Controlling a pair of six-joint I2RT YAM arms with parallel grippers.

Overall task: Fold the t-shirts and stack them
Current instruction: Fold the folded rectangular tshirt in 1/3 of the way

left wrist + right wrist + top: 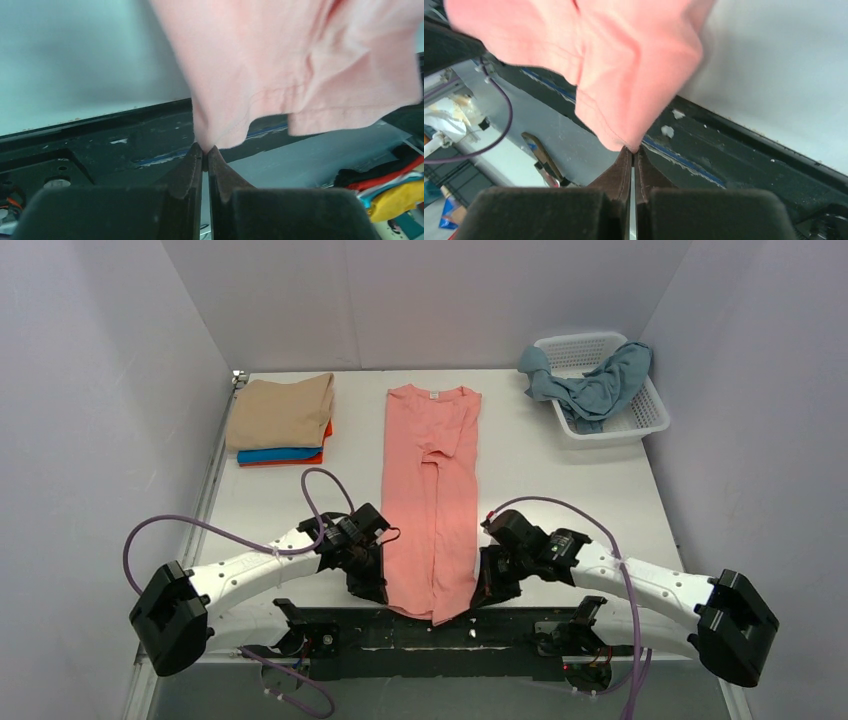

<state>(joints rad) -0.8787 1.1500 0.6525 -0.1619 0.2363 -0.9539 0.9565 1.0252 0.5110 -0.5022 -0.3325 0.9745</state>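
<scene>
- From the top camera, we see the salmon pink t-shirt (432, 490) lying lengthwise down the middle of the tabletop (570, 490). Its collar is at the far end, its sides are folded inward, and its hem hangs over the near edge.
- The left tool (370, 585) sits at the hem's left corner and the right tool (490, 590) at its right corner. Each is against the cloth.
- At the far left is a folded stack, with the beige tan t-shirt (282, 412) on top, the bright blue t-shirt (275, 454) under it and the orange t-shirt (326, 430) at the bottom.
- At the far right, the grey-blue t-shirt (600, 390) lies crumpled in the white lattice basket (648, 422) and spills over its rim.
- From the left wrist camera, we see the left tool (205, 149) pressed together, pinching a corner of the salmon pink t-shirt (280, 55) at its stitched hem. The cloth hangs above the black base plate (125, 132), and the tabletop (75, 60) is beyond.
- From the right wrist camera, we see the right tool (633, 150) pressed together too, nipping the rounded corner of the salmon pink t-shirt (624, 65). The fabric bunches just above the tips, over the near edge of the tabletop (784, 75).
</scene>
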